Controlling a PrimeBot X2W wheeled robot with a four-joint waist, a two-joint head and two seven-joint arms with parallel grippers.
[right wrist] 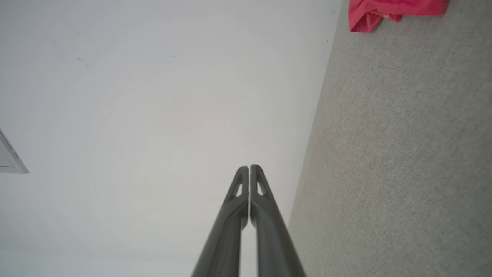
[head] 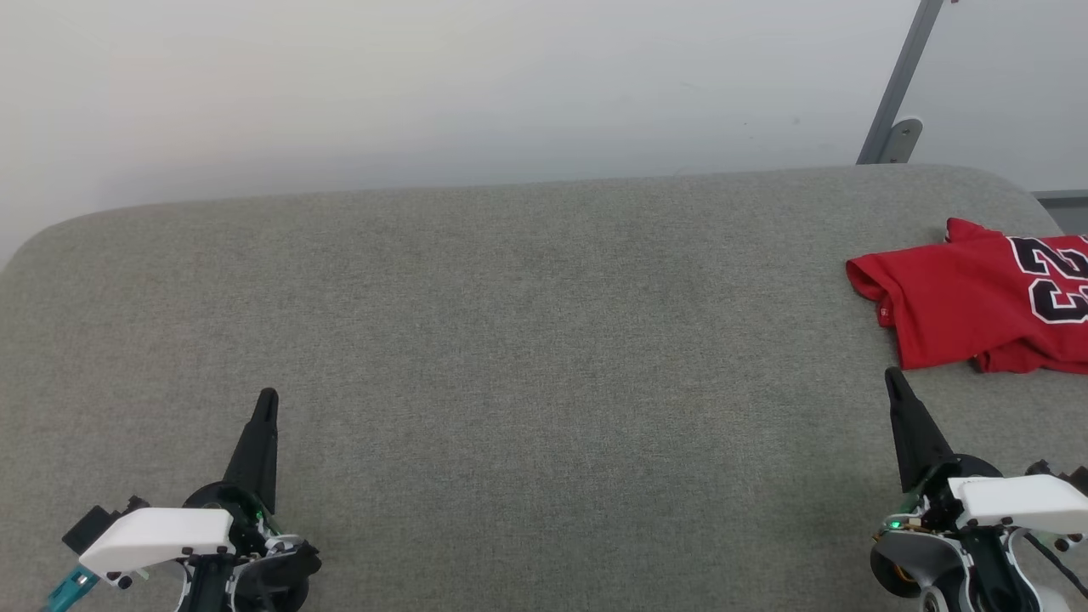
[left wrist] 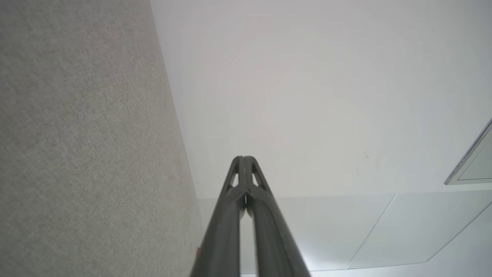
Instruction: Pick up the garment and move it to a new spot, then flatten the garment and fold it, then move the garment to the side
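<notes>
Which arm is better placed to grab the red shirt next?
Right. The right gripper sits just short of the shirt on the grey surface; the left gripper is far off on the other side. Both are shut and empty.

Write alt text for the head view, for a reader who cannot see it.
A red jersey with a black 23 lies loosely folded at the right edge of a grey fabric surface, cut off by the frame. The left gripper and right gripper, both shut and empty, point up from the bottom corners.
</notes>
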